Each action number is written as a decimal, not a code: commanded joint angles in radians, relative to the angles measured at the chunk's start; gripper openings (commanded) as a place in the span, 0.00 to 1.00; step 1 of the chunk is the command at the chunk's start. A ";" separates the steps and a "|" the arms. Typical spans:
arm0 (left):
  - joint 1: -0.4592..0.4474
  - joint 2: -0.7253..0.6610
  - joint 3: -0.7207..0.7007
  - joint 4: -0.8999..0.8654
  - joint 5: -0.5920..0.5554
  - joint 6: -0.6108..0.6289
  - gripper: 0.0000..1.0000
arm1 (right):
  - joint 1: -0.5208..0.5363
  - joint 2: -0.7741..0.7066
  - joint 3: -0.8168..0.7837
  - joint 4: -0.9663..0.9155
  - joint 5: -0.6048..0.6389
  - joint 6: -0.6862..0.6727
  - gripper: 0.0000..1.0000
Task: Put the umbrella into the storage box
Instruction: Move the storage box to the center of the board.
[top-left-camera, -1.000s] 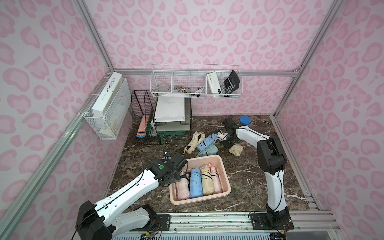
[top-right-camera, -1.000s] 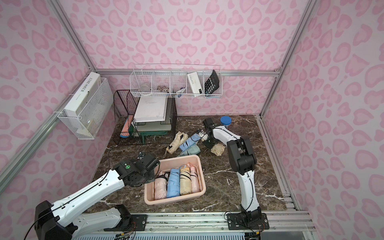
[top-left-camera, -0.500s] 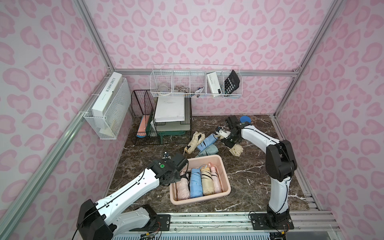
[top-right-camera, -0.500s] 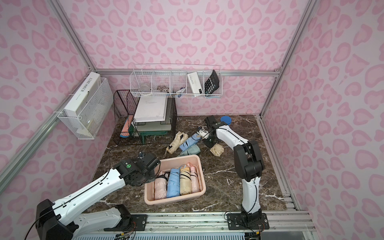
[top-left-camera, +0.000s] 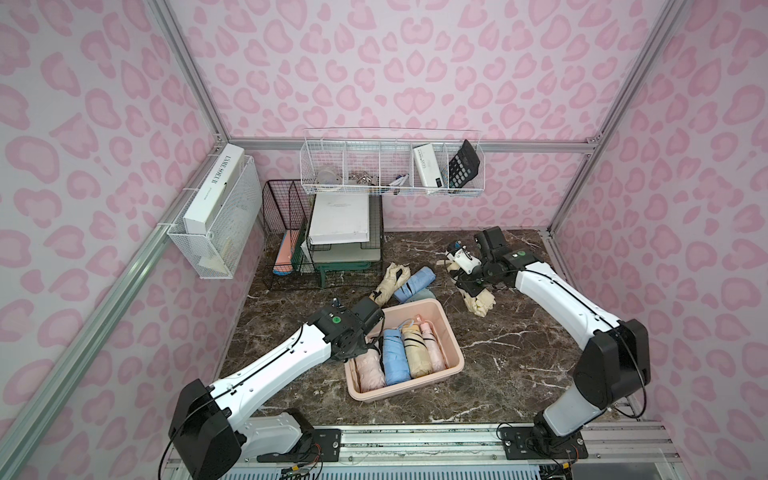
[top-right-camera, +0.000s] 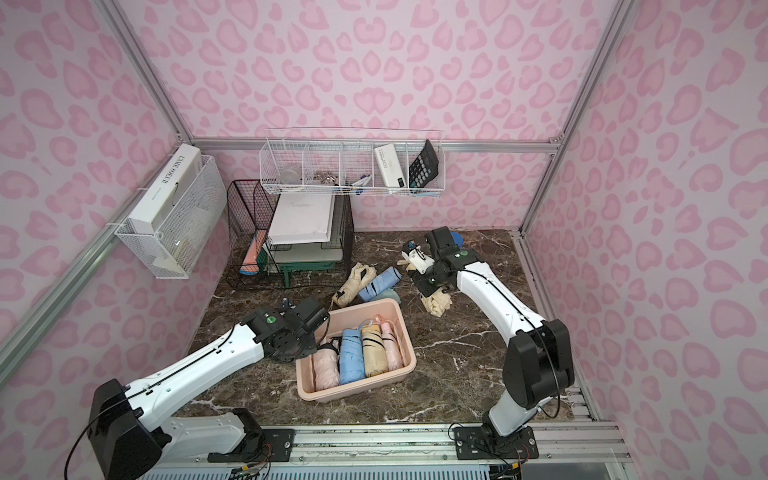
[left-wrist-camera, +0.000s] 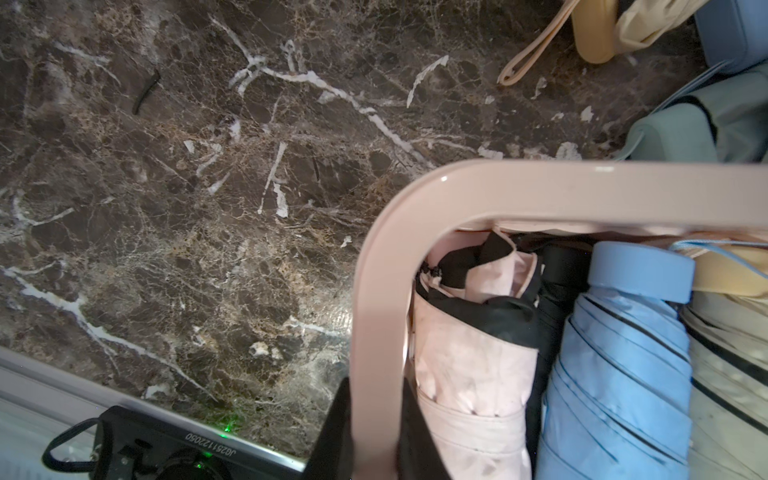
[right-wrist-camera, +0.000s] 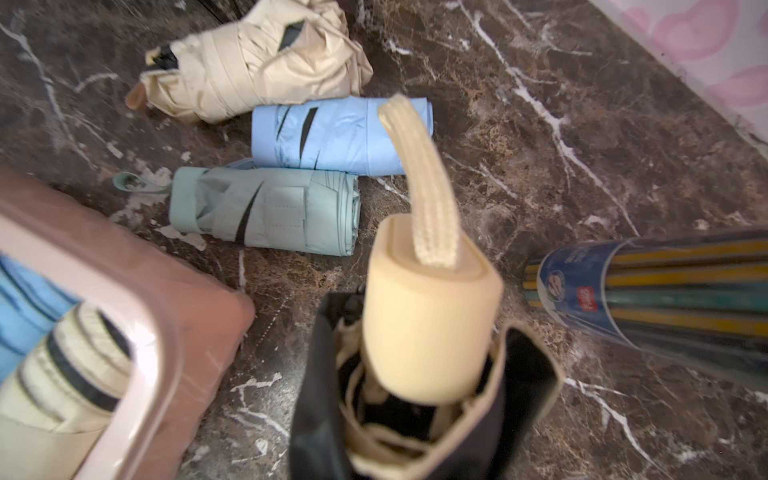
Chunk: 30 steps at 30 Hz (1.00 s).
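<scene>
Dark brown marble counter (top-left-camera: 519, 353) fills the pink-walled cell. Over its rear right part, the folded cream fabric umbrella (top-left-camera: 480, 300) is clamped near its handle end in the right gripper (top-left-camera: 471, 277), seemingly just clear of the stone. Well apart, toward the front, the shallow pale pink plastic storage box (top-left-camera: 409, 388) holds four folded umbrellas side by side, and the left gripper (left-wrist-camera: 376, 432) is pinched shut on its left rim. Little floor looks free – the umbrella is best turned parallel to those four and lowered on top before release.
</scene>
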 joint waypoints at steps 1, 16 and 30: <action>-0.004 0.023 0.002 0.033 0.079 -0.070 0.02 | 0.001 -0.061 -0.007 0.011 -0.068 0.077 0.10; -0.103 0.178 0.146 0.087 0.056 -0.107 0.02 | 0.248 -0.251 -0.098 0.139 -0.079 0.390 0.09; -0.115 0.238 0.189 0.140 0.074 -0.073 0.02 | 0.357 -0.197 -0.278 0.114 0.169 0.506 0.09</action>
